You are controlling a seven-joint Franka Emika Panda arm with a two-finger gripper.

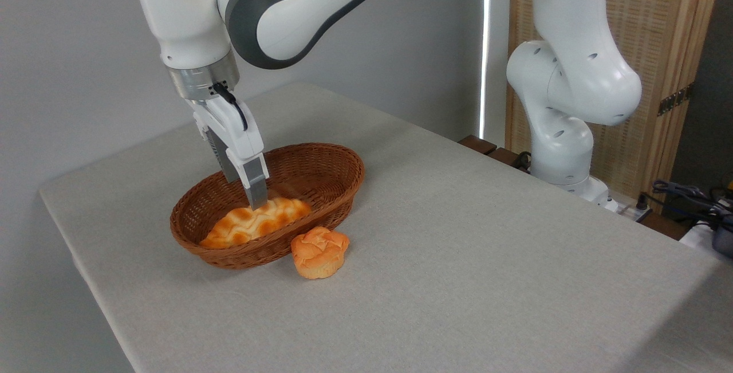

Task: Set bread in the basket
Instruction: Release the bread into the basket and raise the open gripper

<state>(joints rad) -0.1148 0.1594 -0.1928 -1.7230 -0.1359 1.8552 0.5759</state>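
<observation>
Woven wicker basket; matt cloth-like table; glossy plastic arm.

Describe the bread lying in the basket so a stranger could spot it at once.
Find the oval brown wicker basket near the table's left end, under the gripper. The bread lies inside it, a long golden-orange loaf with a wavy browned pattern on top. The small round bun sits outside, on the table against the basket's front wall.
</observation>
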